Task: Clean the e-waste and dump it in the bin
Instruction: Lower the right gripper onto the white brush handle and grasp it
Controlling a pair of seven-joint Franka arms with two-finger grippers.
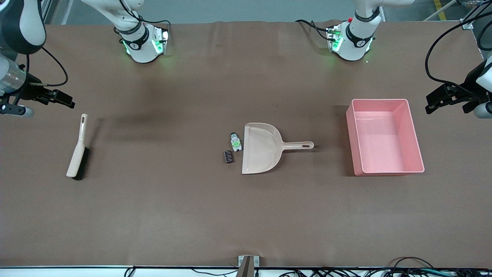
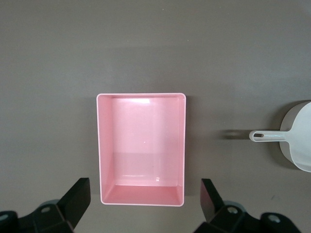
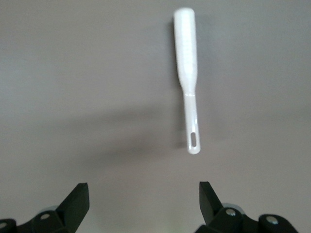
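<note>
While both arms are raised at the two ends of the brown table (image 1: pixel 246 215), the two small pieces of e-waste lie near its middle: the white part with green and orange marks (image 1: pixel 235 142) sits just beside the wide mouth of the beige dustpan (image 1: pixel 261 148), and the small black block (image 1: pixel 228 156) lies a little nearer the front camera, close to the white part and near the same edge. The dustpan's handle points toward the left arm's end, where the pink bin (image 1: pixel 417 148) stands well apart from it. The left gripper (image 2: pixel 146 201) hangs over the table at that end, just off the bin's rim, with its fingers spread wide and holding nothing. The right gripper (image 3: pixel 144 201) moves at the right arm's end, fingers equally wide and unloaded, near the slotted handle tip of a beige brush (image 1: pixel 78 148) that lies flat on the table
</note>
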